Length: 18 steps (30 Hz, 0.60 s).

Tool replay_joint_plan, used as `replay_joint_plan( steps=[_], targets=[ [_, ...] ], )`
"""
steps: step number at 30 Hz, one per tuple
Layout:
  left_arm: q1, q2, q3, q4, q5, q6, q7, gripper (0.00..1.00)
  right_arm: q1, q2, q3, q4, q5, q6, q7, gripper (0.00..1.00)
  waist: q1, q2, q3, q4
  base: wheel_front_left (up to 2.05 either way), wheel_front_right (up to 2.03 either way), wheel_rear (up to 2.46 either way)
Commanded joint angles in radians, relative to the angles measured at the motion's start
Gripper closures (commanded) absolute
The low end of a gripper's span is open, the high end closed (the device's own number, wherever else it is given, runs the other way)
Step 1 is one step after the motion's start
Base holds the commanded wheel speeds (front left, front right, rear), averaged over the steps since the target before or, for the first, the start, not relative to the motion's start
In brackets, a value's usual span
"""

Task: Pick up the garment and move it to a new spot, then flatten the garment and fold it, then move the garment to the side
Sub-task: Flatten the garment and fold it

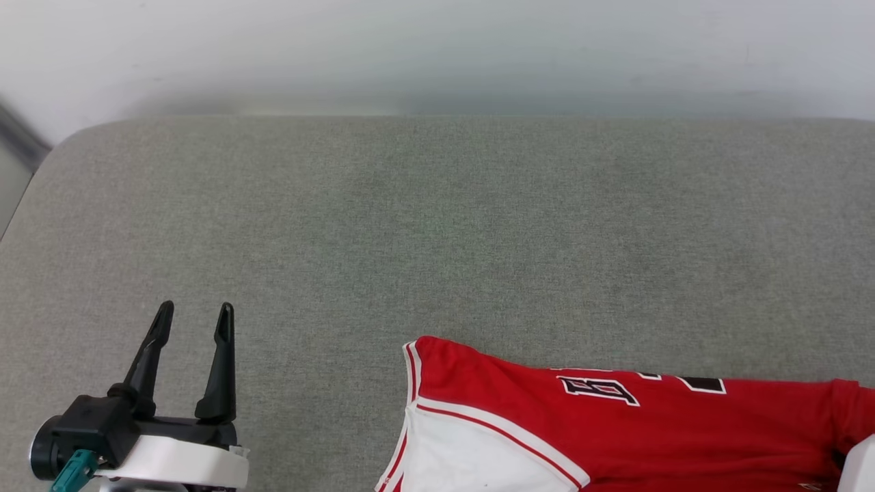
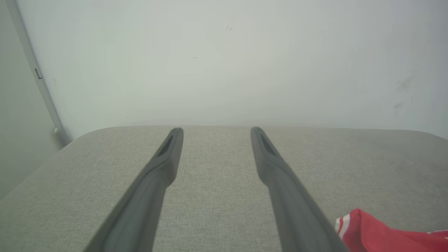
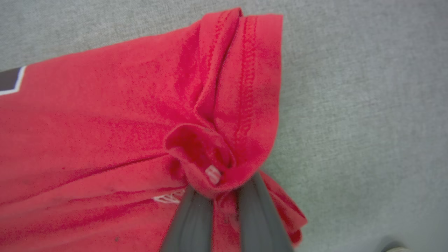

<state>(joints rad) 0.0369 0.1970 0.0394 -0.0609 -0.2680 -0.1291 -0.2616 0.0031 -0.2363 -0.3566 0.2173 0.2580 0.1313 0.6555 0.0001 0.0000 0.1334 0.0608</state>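
Red cloth fills the 5 o'clock part of the head view: the garment (image 1: 636, 437) lies on the grey, fabric-covered desk (image 1: 437, 225), running from the middle of the bottom edge out to the right edge. Its black, white-outlined number print (image 1: 601, 389) faces up near the top of the red body. A white sleeve (image 1: 465, 458) spreads toward 6 o'clock, and red-and-white striped trim (image 1: 410, 369) runs along the garment's left end.

At 7 o'clock in that view the left gripper (image 1: 196, 307) hangs over bare desk, its two dark fingers spread wide with nothing between them, well apart from the garment. From its own wrist camera the left gripper (image 2: 217, 131) points at the far edge of the desk and the pale wall (image 2: 224, 63) at 12 o'clock, with a red corner of the garment (image 2: 378, 234) showing at 4 o'clock.

The right wrist camera looks down on the right gripper (image 3: 224, 196), clenched on a bunched fold of the garment (image 3: 105, 133) beside a stitched hem (image 3: 248, 80). Red cloth is pinched between the two fingers and puckers up around their tips. Grey desk (image 3: 367, 105) shows at 3 o'clock. In the head view a pale part of the right arm (image 1: 860, 468) sits at the 4 o'clock corner, against the garment's right end.
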Motion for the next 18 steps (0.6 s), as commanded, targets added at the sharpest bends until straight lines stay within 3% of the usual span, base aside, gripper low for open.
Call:
replay_joint_plan(
  steps=[1, 9, 18],
  targets=[
    [0.005, -0.005, -0.001, 0.0, 0.005, -0.001, -0.005, 0.0, -0.002, 0.008, 0.008, -0.009, 0.002, -0.001, 0.0, 1.0, -0.0001, 0.0, -0.007, -0.003, 0.0, 0.0, 0.0],
    [0.027, -0.012, -0.024, 0.01, 0.007, -0.002, -0.004, 0.0, 0.09, 0.0, 0.096, -0.147, 0.042, -0.001, 0.048, 1.0, -0.0001, 0.0, -0.063, -0.01, 0.0, 0.0, 0.0],
    [0.045, -0.037, -0.046, 0.013, 0.009, -0.002, -0.003, 0.0, 0.177, 0.083, 0.197, -0.375, 0.134, -0.001, 0.18, 1.0, -0.0001, 0.0, -0.102, 0.007, 0.0, 0.0, 0.0]
  ],
)
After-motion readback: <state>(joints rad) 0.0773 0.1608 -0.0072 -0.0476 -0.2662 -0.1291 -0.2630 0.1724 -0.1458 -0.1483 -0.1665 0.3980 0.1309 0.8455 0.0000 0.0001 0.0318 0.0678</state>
